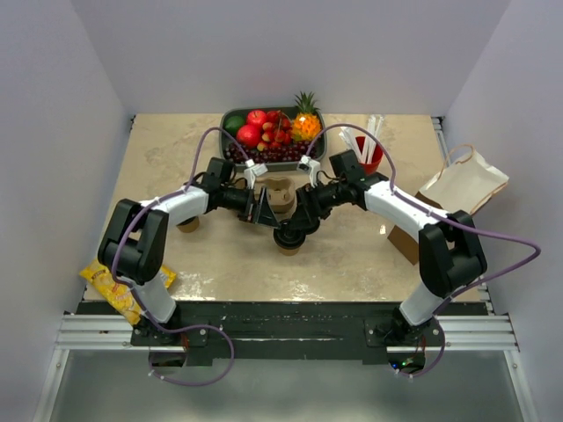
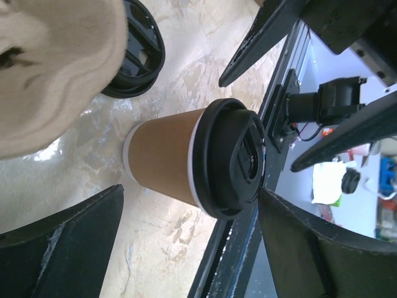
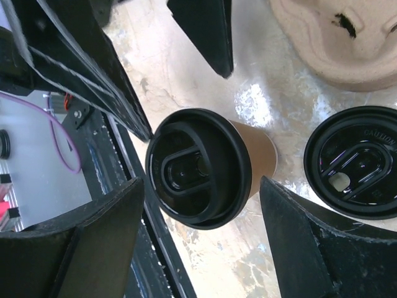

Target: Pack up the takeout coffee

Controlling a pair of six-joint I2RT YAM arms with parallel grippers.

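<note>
Left jaws and right jaws stand released, flanking the takeout coffee (image 2: 162,162) without touching. The smooth kraft cup with round glossy black lid (image 3: 198,167) stands on the marbled counter (image 1: 220,264). A loose black lid (image 3: 356,164) lies beside it, a moulded pulp carrier (image 3: 338,37) beyond.

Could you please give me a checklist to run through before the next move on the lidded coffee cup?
1. Lid on cup: ok; the black lid caps the coffee cup.
2. Cup upright on the table: ok.
3. Left pincer open, a finger either side of the cup: ok.
4. Right pincer open around the same cup: not ok, since both arms crowd one spot and could likely clash.
5. Loose lid apart from the cup: ok, though close beside it.
6. Cup carrier holes free: ok.
</note>
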